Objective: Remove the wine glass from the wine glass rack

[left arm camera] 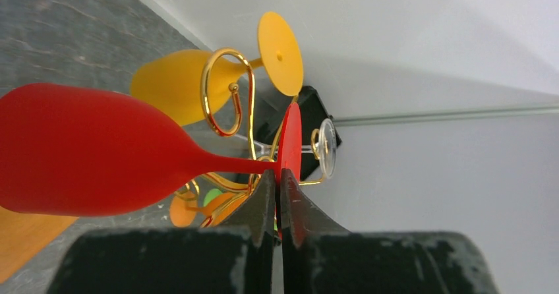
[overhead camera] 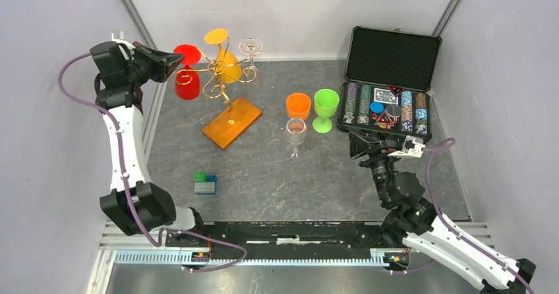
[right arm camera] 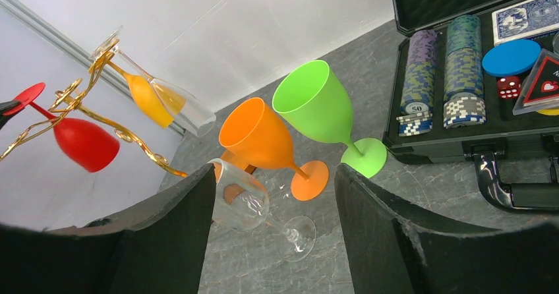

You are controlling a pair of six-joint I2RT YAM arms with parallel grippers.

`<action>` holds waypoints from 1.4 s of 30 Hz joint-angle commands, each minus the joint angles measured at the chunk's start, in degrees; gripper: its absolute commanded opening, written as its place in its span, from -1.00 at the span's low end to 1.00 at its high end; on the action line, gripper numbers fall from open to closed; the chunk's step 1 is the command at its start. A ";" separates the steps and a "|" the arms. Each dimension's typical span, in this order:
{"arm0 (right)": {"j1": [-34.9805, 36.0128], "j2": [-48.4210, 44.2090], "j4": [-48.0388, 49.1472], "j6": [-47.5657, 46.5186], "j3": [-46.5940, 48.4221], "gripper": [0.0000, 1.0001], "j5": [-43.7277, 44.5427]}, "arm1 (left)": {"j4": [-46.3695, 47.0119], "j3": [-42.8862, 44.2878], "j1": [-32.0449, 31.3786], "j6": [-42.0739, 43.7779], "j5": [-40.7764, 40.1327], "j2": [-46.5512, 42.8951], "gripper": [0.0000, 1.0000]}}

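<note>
1. The red wine glass (overhead camera: 187, 83) hangs bowl-down from a scroll on the left side of the wine glass rack (overhead camera: 224, 76). Its foot is uppermost and its long axis roughly upright.
2. The left gripper (left arm camera: 282, 188) meets that foot from the wall side. Its jaws are almost pressed together on the rim of the red disc. The wrist view suggests a pinch, though how deep the hold goes is hard to tell.
3. The stem lies in the gold scroll directly ahead of the gripper. My guess is the foot must slide out of the scroll towards the left arm, which is far nearer.
4. A yellow glass (overhead camera: 227, 66) hangs just beside it.
5. The right gripper (right arm camera: 275, 195) is partly open, well above the surface (overhead camera: 264, 182) and well apart from the rack.
</note>
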 commanded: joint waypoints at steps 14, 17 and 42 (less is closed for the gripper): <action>0.20 1.75 2.25 -4.30 3.66 0.77 -7.42 | -19.66 15.99 0.52 15.21 -19.37 -11.03 -0.96; 0.19 3.40 2.00 -5.46 5.34 0.89 -9.65 | -21.09 21.91 0.49 16.40 -12.17 -10.67 -0.96; -5.31 20.60 13.80 -7.53 19.90 0.96 -41.72 | 28.68 6.38 -38.13 -17.51 0.65 -13.15 -0.96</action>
